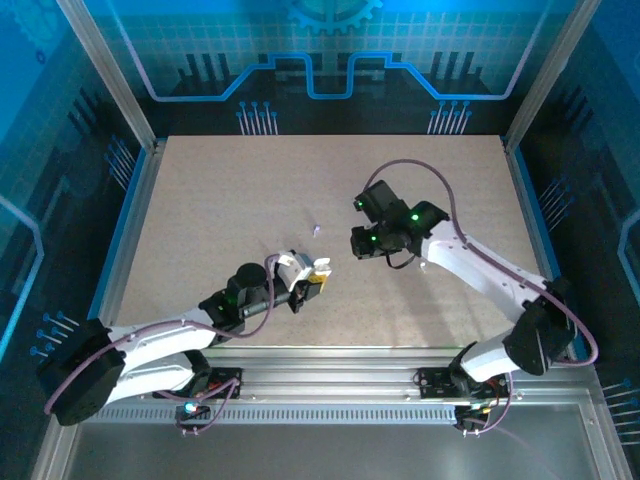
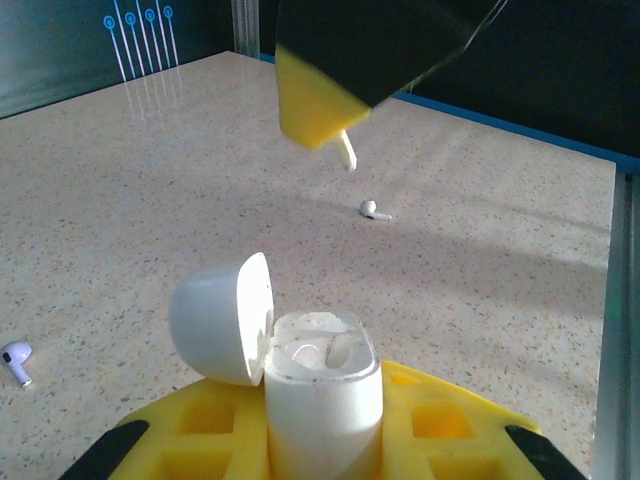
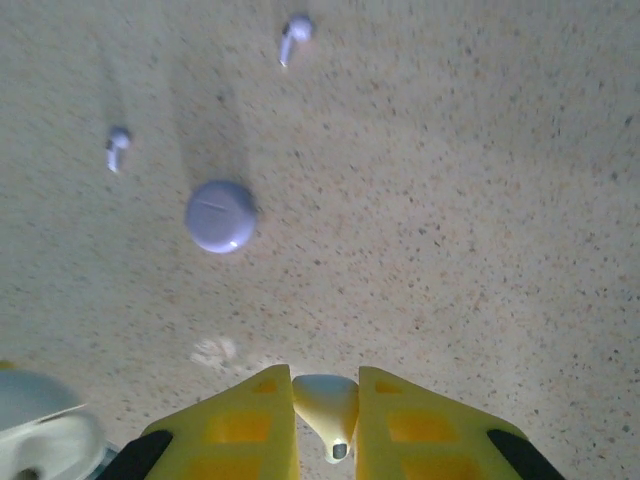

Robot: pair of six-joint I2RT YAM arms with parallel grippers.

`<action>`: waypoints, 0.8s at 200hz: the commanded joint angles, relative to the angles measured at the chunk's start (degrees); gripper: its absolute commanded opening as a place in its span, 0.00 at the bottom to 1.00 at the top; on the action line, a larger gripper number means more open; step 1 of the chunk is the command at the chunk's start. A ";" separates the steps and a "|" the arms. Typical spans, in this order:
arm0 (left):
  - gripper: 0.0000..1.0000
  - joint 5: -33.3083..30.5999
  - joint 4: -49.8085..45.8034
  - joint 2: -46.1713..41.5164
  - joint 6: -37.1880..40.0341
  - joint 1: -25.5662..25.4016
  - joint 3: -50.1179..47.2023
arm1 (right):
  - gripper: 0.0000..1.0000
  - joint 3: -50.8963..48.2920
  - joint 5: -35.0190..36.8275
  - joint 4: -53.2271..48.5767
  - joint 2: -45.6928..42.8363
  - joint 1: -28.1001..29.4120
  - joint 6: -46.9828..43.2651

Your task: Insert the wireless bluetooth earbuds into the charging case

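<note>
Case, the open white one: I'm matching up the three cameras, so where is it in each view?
Top external: case in the left claw, just below picture centre.
Left wrist: bottom centre, lid swung open to the left.
Right wrist: bottom-left corner.
Shared landmark: the right claw pinching an earbud, hanging above the case.

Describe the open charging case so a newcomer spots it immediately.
Start at the left arm at the table's near edge. Its end effector is shut on the charging case, upright between yellow fingers. Unlike the tiny earbuds on the table, it is a rounded pale shell with its lid flipped open.
</note>
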 commanded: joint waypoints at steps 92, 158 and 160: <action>0.17 0.65 7.55 1.60 -0.90 0.07 4.28 | 0.18 -8.33 -13.26 19.29 -10.13 1.79 6.49; 0.17 0.62 7.40 0.17 -0.96 0.08 3.97 | 0.18 -12.54 -17.05 27.34 -12.08 3.37 7.67; 0.17 0.65 7.44 0.17 -0.96 0.07 4.00 | 0.18 -12.58 -17.15 27.45 -12.08 3.43 7.67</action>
